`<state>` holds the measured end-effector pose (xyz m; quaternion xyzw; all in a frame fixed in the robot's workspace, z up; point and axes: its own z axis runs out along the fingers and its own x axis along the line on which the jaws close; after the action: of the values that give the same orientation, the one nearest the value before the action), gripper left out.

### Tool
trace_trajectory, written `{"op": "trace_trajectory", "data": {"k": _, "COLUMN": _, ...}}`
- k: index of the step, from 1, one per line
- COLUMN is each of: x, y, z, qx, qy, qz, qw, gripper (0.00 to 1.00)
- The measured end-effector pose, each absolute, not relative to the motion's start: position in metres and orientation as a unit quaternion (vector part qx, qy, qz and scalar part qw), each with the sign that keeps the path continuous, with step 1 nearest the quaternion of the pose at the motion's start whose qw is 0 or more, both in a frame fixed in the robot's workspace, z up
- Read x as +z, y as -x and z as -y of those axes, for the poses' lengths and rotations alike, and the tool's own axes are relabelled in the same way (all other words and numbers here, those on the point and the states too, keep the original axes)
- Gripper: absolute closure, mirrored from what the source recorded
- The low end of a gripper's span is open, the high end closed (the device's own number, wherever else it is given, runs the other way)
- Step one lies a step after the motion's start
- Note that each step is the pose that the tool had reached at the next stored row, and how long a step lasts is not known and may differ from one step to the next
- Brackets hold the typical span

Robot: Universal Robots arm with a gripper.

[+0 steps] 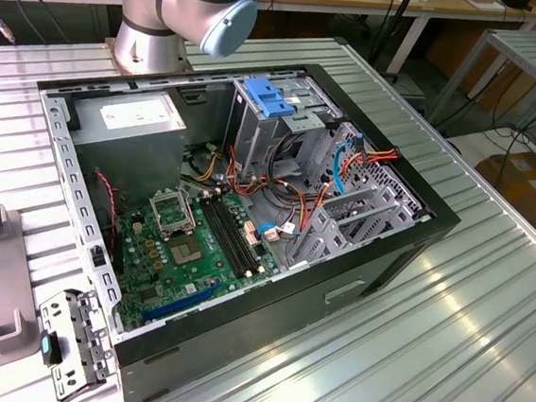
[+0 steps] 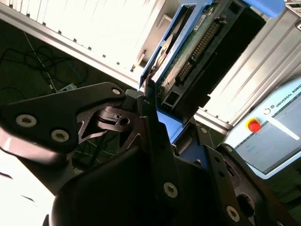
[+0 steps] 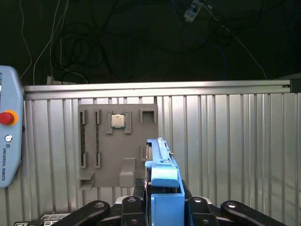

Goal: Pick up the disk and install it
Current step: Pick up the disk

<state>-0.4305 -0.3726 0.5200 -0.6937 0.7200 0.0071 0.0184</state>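
Gripper (image 3: 162,209) clamped tight on the disk (image 3: 161,174), which stands edge-on in its blue carrier in front of the ribbed metal table (image 3: 225,141) in the first wrist view. Beyond it lies a grey fixture plate (image 3: 117,155) bearing a square chip (image 3: 117,121). In the exterior view, the open computer case (image 1: 385,265) rests on the table, its silver cage (image 1: 255,138) topped by a light-blue latch (image 1: 270,99).

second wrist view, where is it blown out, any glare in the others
In the second wrist view the ribbed table washes out to white beside the disk; in the exterior view pale glare streaks run along the table's ribs at the exterior view's right; in the first wrist view the table is evenly lit, the space beyond its edge near black.
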Motion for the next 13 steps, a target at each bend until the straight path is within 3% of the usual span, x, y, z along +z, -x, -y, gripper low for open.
{"op": "trace_trajectory", "data": {"k": 13, "x": 0.52, "y": 0.412, "z": 0.373, "qx": 0.007, "qy": 0.694, "qz": -0.72, "qw": 0.018, "gripper": 0.63}}
